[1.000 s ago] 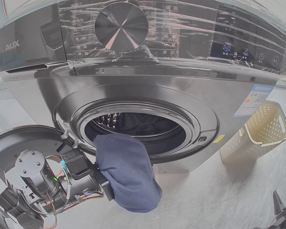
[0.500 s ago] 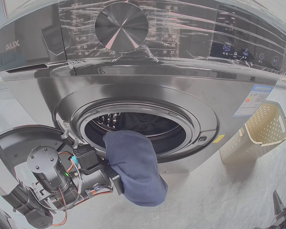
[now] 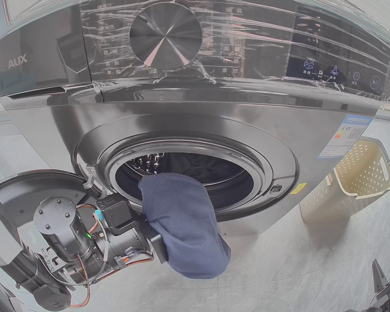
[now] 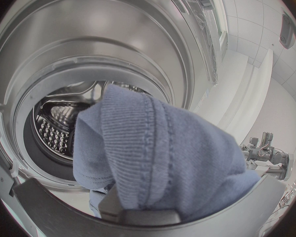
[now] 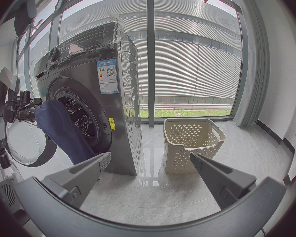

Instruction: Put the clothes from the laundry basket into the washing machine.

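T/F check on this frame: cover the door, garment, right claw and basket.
1. The washing machine door is shut. False: it stands open on the robot's left.
2. The left claw holds a navy garment at the drum opening. True.
3. The navy garment is fully inside the drum. False: most of it hangs outside, below the opening's rim.
4. The right claw grips the laundry basket. False: it is open, empty and apart from the basket.
5. The laundry basket stands on the floor at the machine's right side. True.
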You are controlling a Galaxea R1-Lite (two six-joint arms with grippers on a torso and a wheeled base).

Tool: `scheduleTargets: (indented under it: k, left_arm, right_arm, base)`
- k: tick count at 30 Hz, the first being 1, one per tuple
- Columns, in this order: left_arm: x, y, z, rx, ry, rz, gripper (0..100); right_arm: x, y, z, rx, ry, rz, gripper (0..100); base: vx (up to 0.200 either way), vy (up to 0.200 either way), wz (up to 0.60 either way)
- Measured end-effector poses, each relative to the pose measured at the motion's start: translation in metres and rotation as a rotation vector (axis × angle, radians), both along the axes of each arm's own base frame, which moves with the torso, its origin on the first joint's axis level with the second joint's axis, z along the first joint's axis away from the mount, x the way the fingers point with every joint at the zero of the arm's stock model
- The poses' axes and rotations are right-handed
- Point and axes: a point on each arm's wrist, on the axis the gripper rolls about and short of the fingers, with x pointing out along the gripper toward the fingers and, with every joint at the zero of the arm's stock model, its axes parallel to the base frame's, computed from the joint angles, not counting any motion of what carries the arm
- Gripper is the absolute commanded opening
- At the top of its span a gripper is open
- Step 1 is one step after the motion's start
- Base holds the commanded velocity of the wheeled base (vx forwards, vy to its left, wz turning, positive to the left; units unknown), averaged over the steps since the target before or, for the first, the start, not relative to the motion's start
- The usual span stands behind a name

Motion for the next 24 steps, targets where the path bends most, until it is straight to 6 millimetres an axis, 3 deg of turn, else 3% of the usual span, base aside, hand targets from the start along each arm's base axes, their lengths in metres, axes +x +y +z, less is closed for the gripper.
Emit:
scheduleTargets:
  k: [24]
  left_arm:
    - [-0.008,0.006,-0.014,0.049,0.055,0.002,0]
  right_arm:
    - [0.000,0.000,0.000,0.000,0.001,0.000,100]
  base:
    - [0.000,0.000,0.00]
